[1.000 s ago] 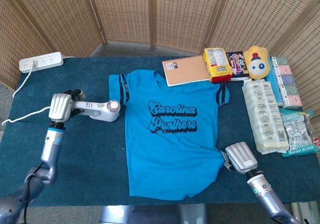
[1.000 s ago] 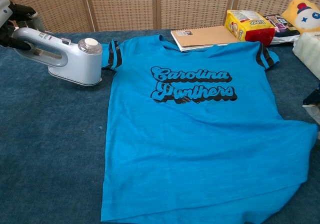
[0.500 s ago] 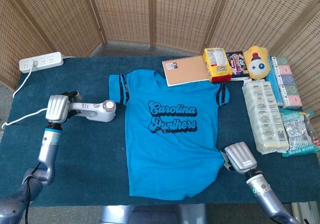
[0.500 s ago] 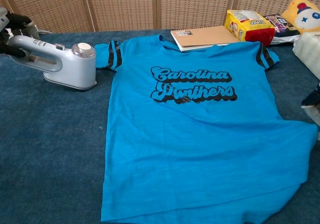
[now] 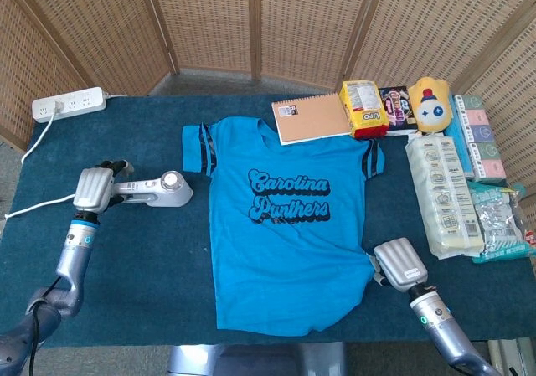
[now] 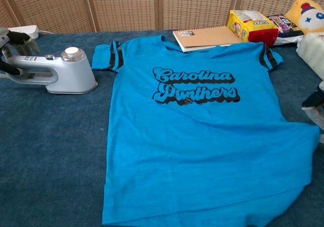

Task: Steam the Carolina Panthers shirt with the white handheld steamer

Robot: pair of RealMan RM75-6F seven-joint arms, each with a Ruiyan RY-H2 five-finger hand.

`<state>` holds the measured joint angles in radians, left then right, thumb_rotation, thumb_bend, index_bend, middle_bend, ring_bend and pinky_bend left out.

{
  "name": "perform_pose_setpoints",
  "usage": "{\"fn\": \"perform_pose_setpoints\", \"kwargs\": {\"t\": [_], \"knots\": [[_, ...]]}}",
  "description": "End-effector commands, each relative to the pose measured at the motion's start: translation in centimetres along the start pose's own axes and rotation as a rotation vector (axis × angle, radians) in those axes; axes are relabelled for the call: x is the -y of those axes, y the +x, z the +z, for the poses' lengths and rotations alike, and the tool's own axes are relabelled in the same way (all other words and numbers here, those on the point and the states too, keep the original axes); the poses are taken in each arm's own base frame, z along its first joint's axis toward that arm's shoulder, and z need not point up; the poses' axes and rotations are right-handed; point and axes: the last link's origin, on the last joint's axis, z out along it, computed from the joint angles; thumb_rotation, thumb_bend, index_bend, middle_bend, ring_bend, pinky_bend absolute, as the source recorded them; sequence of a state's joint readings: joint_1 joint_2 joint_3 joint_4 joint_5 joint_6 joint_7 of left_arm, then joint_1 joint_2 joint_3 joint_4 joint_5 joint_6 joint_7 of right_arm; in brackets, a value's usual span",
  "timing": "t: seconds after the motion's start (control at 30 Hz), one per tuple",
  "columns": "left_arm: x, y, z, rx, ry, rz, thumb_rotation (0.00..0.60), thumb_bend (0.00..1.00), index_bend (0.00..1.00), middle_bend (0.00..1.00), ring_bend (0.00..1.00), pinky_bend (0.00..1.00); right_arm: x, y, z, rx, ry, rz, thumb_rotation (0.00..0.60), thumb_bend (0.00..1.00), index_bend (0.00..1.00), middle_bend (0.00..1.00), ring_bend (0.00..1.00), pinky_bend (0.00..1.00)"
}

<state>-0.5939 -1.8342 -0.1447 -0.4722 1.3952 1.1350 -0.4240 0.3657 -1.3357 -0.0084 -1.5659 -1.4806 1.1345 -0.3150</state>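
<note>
The left hand (image 5: pixel 92 189) is open at the handle of the steamer (image 6: pixel 63 75), which sits on the table with its long axis running 9 to 3 o'clock, head toward the shirt (image 5: pixel 289 225) lying flat just beside it at 3 o'clock. The right hand (image 5: pixel 402 264) rests at the shirt's hem corner; whether it pinches the cloth I cannot tell. The shirt reads "Carolina Panthers".

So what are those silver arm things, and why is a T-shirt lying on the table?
Those are a robot's two arms, each ending in a hand. One picture looks down from its head, the other looks out from its chest. On the blue table lies a blue Carolina Panthers shirt. The left hand is at the handle of a white steamer, which sits on the table beside the shirt. The right hand rests by the shirt's bottom corner. Behind are a notebook and snack packets.
</note>
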Motion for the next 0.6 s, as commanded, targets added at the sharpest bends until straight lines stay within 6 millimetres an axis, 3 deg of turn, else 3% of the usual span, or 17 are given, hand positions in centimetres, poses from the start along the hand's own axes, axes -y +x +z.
{"fn": "perform_pose_setpoints", "kwargs": {"t": [0.03, 0.33, 0.6], "knots": [[0.3, 0.0, -0.2, 0.023, 0.010, 0.015, 0.574, 0.33, 0.32, 0.42, 0.35, 0.45, 0.0, 0.0, 0.0, 0.000, 0.001, 0.000, 0.600, 0.32, 0.72, 0.67, 0.66, 0.69], [0.1, -0.2, -1.2, 0.065, -0.001, 0.063, 0.569, 0.27, 0.12, 0.27, 0.19, 0.33, 0.1, 0.0, 0.0, -0.002, 0.001, -0.001, 0.600, 0.32, 0.72, 0.67, 0.66, 0.69], [-0.7, -0.1, -1.9, 0.084, -0.025, 0.088, 0.568, 0.24, 0.00, 0.20, 0.12, 0.28, 0.1, 0.1, 0.0, -0.007, 0.002, 0.000, 0.600, 0.32, 0.72, 0.67, 0.66, 0.69]]}}
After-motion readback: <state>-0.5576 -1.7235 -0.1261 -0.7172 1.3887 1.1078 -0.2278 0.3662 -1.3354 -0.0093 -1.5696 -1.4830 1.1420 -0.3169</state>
